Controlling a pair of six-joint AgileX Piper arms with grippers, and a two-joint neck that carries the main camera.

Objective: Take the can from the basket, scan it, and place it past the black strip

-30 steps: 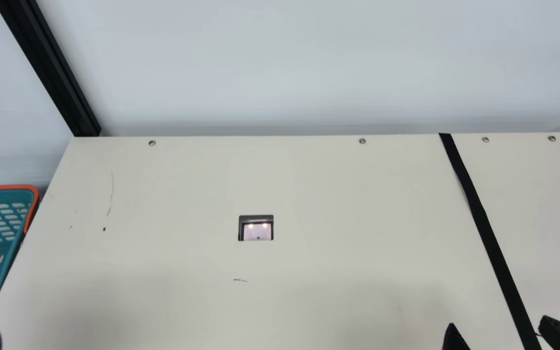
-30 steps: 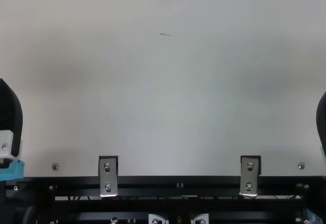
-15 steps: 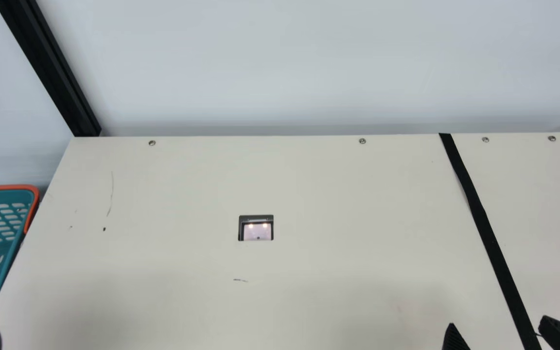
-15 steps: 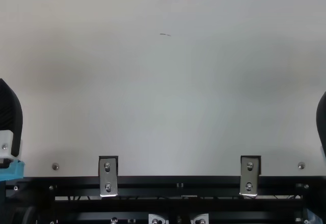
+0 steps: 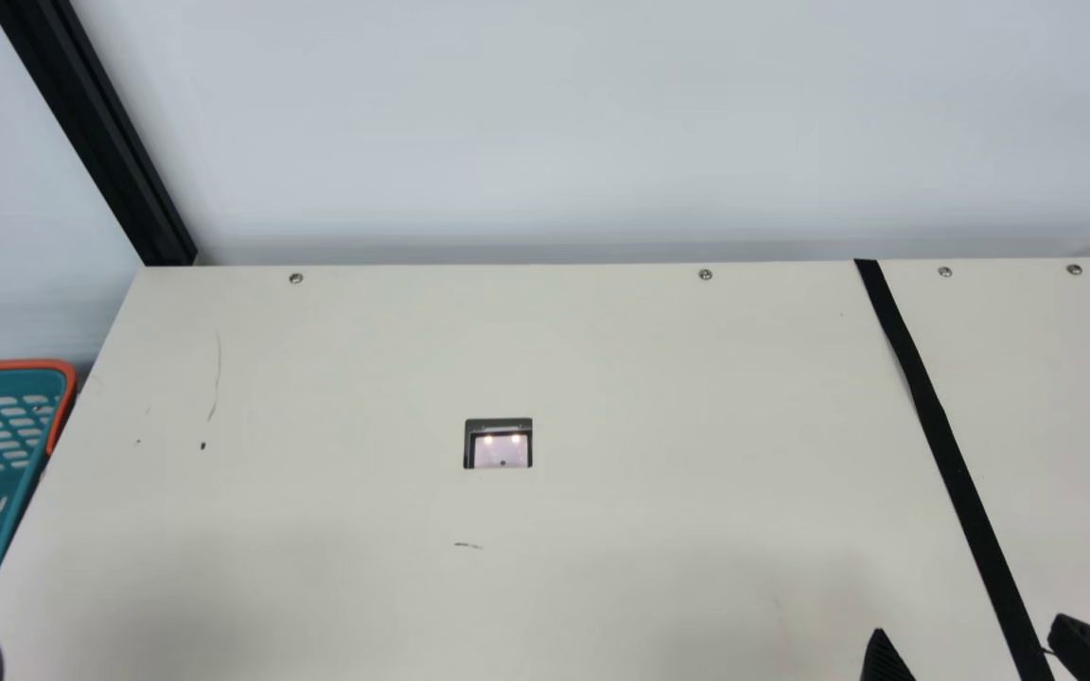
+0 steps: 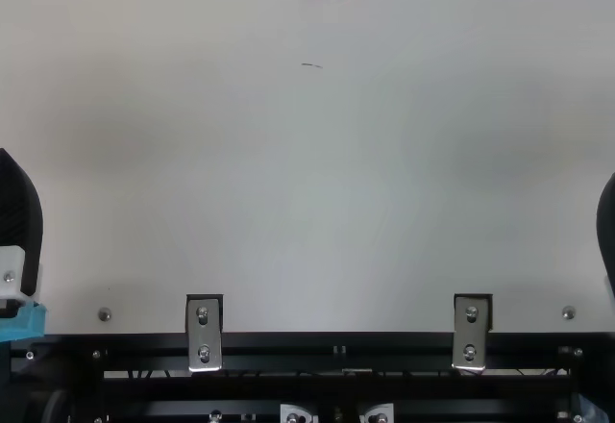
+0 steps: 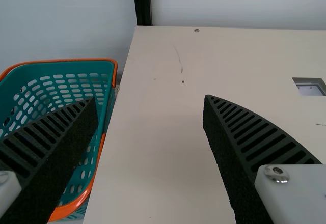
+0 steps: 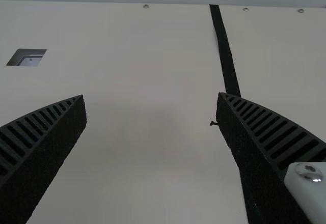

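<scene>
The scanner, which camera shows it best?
Main view: the scanner sits whole near the middle, two bright spots visible. The top view clips it above, the left wrist view at the right; the right wrist view shows it slanted.

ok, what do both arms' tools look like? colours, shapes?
The left tool and right tool look alike: two black fingers each, tapering to a tip, ribbed, with rough-textured inner faces. Each has a white mount with a silver screw. The top view shows a light blue part by the left one.
</scene>
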